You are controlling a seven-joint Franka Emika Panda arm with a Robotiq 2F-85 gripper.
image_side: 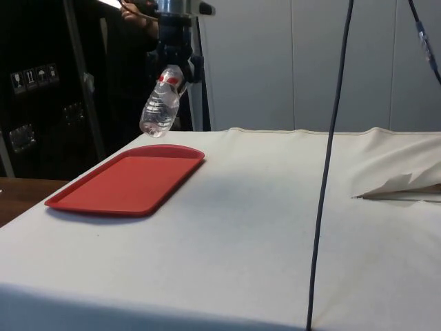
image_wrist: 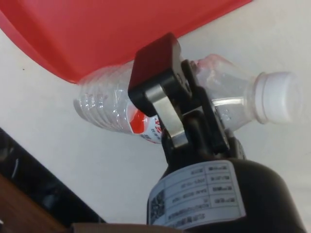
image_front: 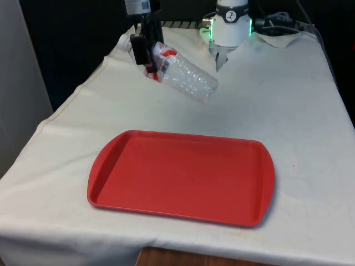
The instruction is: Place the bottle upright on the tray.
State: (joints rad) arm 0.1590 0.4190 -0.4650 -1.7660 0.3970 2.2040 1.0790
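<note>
The end effector [image_front: 148,52] is seen closed on the clear plastic bottle [image_front: 186,78], its black fingers [image_wrist: 158,94] clamped across the upper body just below the neck, beside the red-and-white label. The bottle is thereby carried in the air, clear of the white-clothed bench [image_front: 277,105], and is held tilted: in the side view its capped end [image_side: 167,77] is raised toward the end effector while its base hangs lower, toward the red tray [image_front: 183,177]. A grasp this near the neck is judged to leave the base free, so that the bottle can be stood on its bottom without the fingers meeting the tray floor. The tray lies flat nearer the front edge of the bench, nothing resting on it, and the bottle is suspended just beyond its far rim, toward the front view's left, rather than over its middle. The transport step is judged to be under way; the bottle must yet be brought over the tray, turned upright and lowered before it is released.
</note>
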